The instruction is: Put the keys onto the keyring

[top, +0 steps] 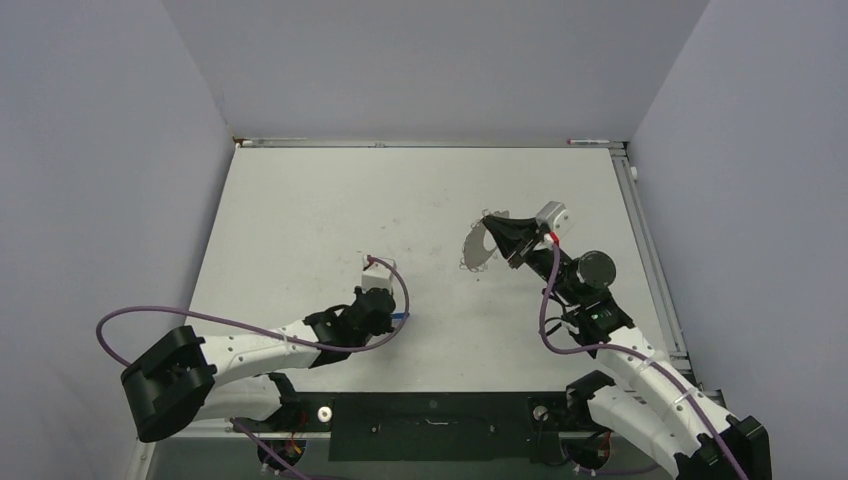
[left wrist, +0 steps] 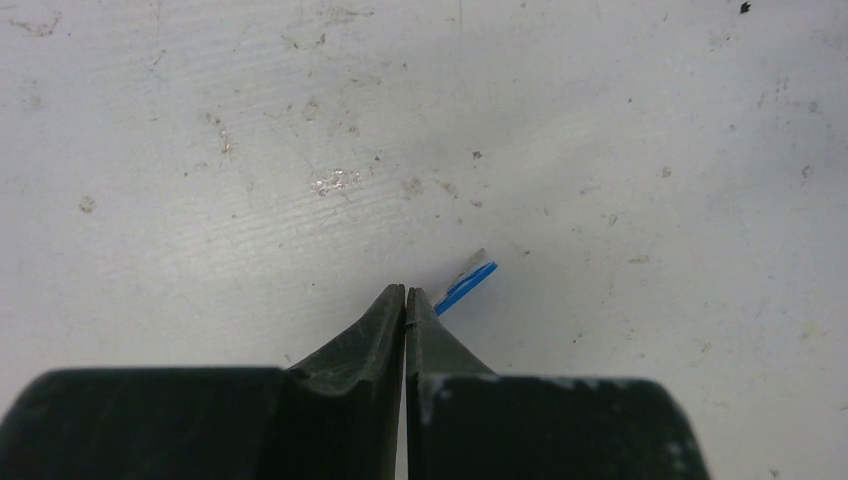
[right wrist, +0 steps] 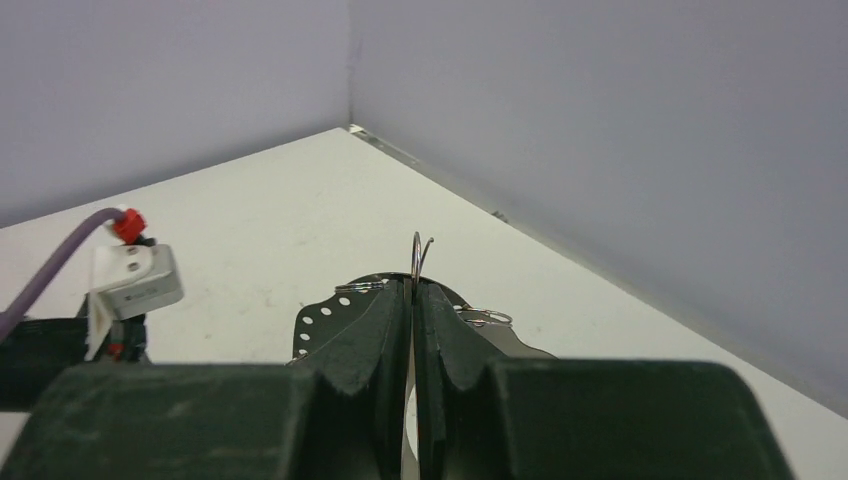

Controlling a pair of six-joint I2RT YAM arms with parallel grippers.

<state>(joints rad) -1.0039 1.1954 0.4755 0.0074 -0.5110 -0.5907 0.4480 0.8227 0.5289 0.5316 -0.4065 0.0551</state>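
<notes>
In the left wrist view my left gripper (left wrist: 405,292) is shut, its tips low over the white table. A tiny key with a blue head (left wrist: 468,282) sticks out slantwise from behind the right fingertip; whether it is pinched does not show. From above, that blue key (top: 401,320) lies at the tip of the left gripper (top: 390,317). My right gripper (right wrist: 412,283) is shut on the keyring (right wrist: 318,322), a thin silvery plate with holes and small wire loops along its rim. One wire loop (right wrist: 421,254) stands up between the tips. Seen from the top camera, the keyring (top: 477,251) hangs off the table under the right gripper (top: 492,224).
Grey walls close the table in at the back and both sides, with a metal rail (top: 430,144) along the far edge. The left arm's purple cable (top: 200,318) loops over the near left of the table. The left wrist camera housing (right wrist: 135,280) shows at left.
</notes>
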